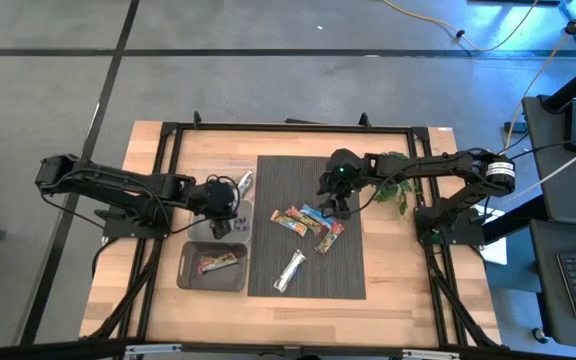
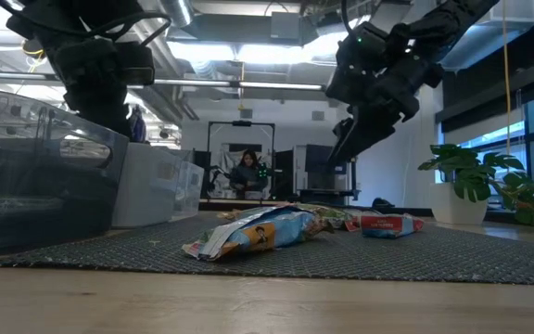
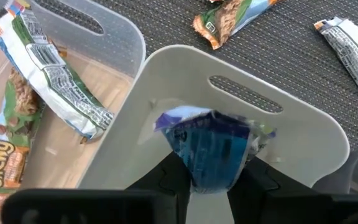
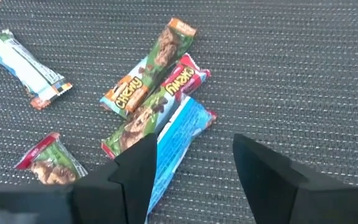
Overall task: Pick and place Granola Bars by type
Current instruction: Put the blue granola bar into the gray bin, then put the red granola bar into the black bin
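Note:
Several wrapped granola bars [image 1: 308, 221] lie in a cluster on the dark mat, with a silver one [image 1: 290, 270] nearer the table's near edge. My left gripper [image 1: 223, 200] is over the bins at the mat's left and is shut on a blue bar [image 3: 211, 146]. My right gripper [image 4: 191, 168] hangs open above the cluster, over a blue bar [image 4: 178, 138] that lies beside red [image 4: 182, 81] and orange-green [image 4: 146, 70] ones. In the low view my right gripper [image 2: 360, 130] is clear of the mat. My left gripper pinches the blue bar between its two fingers at one end [image 3: 210, 177]. The rest of the crumpled wrapper sticks out past the fingertips. The fingers point down toward a whitish bin [image 3: 303, 143], and the bar is lifted clear above the bin's floor.
A clear bin [image 3: 114, 37] beside it holds white-green and Chewy bars [image 3: 48, 74]. A nearer bin [image 1: 213, 266] holds a red bar. One bar [image 1: 245, 182] lies off the mat near the left gripper. A green plant sprig [image 1: 396, 190] lies at the mat's right edge. A person sits far behind the table.

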Controlling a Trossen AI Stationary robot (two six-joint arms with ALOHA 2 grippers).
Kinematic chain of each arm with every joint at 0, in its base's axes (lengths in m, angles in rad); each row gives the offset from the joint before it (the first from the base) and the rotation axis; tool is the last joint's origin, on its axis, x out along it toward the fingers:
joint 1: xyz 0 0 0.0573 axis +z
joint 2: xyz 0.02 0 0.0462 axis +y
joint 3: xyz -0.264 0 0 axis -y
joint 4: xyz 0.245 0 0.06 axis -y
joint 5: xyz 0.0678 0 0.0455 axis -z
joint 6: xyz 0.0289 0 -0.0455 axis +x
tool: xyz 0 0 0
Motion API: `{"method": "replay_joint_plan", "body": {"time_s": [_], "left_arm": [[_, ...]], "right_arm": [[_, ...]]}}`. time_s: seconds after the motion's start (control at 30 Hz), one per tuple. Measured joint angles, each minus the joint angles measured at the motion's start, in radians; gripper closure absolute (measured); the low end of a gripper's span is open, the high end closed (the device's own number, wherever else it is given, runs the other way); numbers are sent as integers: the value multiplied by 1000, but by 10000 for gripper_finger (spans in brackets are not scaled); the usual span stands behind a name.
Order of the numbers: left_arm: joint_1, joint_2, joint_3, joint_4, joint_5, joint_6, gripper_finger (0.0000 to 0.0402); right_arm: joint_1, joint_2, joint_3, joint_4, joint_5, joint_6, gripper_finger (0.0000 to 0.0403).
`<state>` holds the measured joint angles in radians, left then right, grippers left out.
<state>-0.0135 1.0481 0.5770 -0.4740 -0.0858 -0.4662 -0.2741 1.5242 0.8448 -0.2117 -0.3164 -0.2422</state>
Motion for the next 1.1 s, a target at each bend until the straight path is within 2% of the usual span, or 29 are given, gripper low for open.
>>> {"method": "replay_joint_plan", "body": {"time_s": [0.3, 0.43, 0.57, 0.83, 1.1], "left_arm": [[0, 0, 0, 0, -53, -47, 251], [0, -3, 0, 0, -43, -28, 227], [0, -22, 0, 10, -20, 24, 222], [0, -96, 0, 76, -28, 27, 225], [0, -110, 0, 114, -28, 90, 222]], "right_arm": [[43, 51, 0, -23, 5, -27, 189], [79, 89, 0, -31, 71, -27, 189], [109, 116, 0, -38, 137, 9, 189], [146, 143, 0, -44, 140, 129, 189], [173, 199, 0, -36, 144, 161, 189]]}}
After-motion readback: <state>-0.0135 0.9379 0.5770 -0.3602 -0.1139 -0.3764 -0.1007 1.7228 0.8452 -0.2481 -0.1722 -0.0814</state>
